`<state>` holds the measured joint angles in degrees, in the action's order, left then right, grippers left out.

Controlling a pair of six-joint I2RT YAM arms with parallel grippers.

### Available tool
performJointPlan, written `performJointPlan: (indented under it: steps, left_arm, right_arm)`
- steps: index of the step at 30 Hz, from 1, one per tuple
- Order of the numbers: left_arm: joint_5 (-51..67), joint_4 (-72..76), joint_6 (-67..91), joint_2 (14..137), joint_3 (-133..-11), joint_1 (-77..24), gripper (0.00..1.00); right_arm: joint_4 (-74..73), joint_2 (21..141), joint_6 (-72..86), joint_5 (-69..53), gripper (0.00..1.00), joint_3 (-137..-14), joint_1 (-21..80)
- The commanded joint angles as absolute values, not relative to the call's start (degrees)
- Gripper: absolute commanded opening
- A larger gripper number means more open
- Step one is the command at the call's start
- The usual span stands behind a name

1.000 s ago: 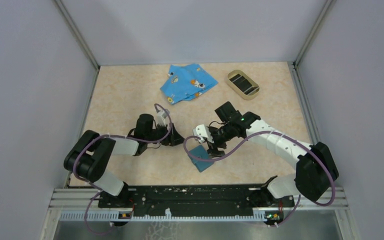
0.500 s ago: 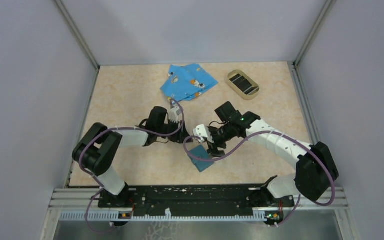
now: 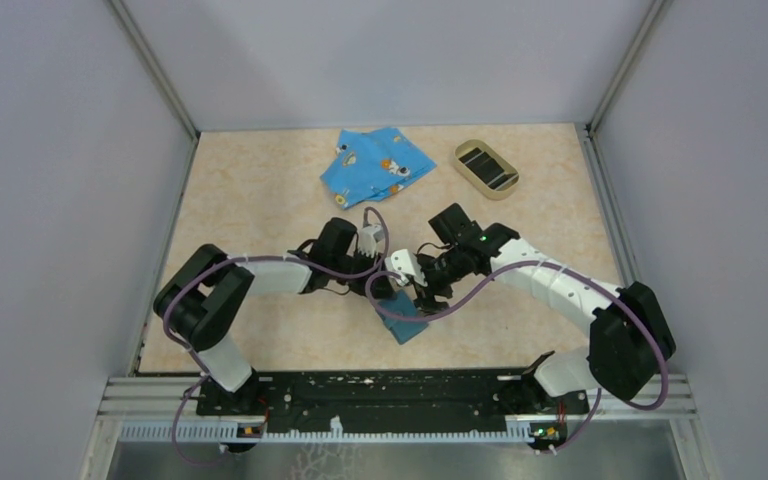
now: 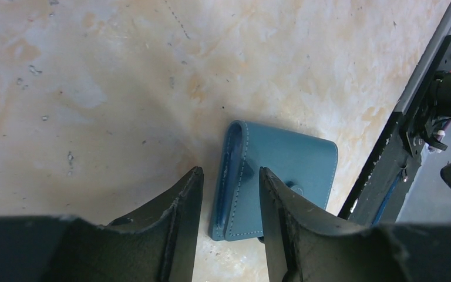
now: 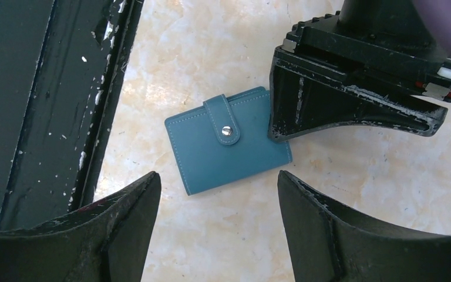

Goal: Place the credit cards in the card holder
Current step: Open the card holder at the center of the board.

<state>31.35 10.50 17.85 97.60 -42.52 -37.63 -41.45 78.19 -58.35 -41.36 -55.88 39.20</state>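
**A:** Top view: holder lies on the counter, with the left hand and right hand at it. The cards are far back in the tray.

**B:** Left wrist: left hand apart and empty, straddling the holder's fold.

**A:** Right wrist: right hand wide apart above the holder. The left hand is nearer.

I count one card holder, one cartoon-print cloth, one tan tray with dark credit cards, number unclear; left end effector plus right end effector makes two.
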Motion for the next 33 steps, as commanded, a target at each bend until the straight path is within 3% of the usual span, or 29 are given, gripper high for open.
performJointPlan:
  steps: [1,3,7,13,16,20,24,29,33]
  left_arm:
    - [27.8,4.6,16.4,97.9,-42.7,-39.2,0.47]
    - [26.2,2.9,16.3,98.0,-43.2,-39.9,0.47]
    - [22.7,0.5,17.3,98.8,-44.3,-40.9,0.32]
    - [21.3,1.9,20.2,98.4,-42.4,-41.3,0.01]
    - [21.2,6.4,23.1,96.2,-38.9,-41.3,0.00]
    - [21.8,16.3,27.2,92.6,-32.7,-41.5,0.00]
    - [23.9,23.4,27.8,90.5,-28.6,-41.9,0.00]
    - [26.4,26.1,27.9,91.8,-28.0,-42.1,0.00]
    - [27.9,28.6,28.9,92.9,-27.5,-42.3,0.00]
  right_arm:
    - [-41.0,78.6,-58.7,-43.7,0.72,-56.5,39.0]
    - [-41.0,78.7,-58.8,-43.7,0.72,-56.4,39.0]
    - [-40.9,78.8,-58.9,-43.9,0.72,-56.3,39.0]
    - [-38.7,78.8,-60.6,-44.4,0.72,-53.8,39.1]
    - [-38.1,78.9,-64.5,-45.7,0.72,-51.3,39.3]
    - [-44.0,80.0,-83.5,-46.0,0.73,-48.5,40.0]
    - [-41.8,79.9,-84.5,-46.2,0.73,-47.5,40.2]
    - [-44.2,81.4,-89.7,-46.7,0.66,-49.6,40.3]
    - [-52.3,86.0,-98.8,-45.4,0.51,-56.0,40.7]
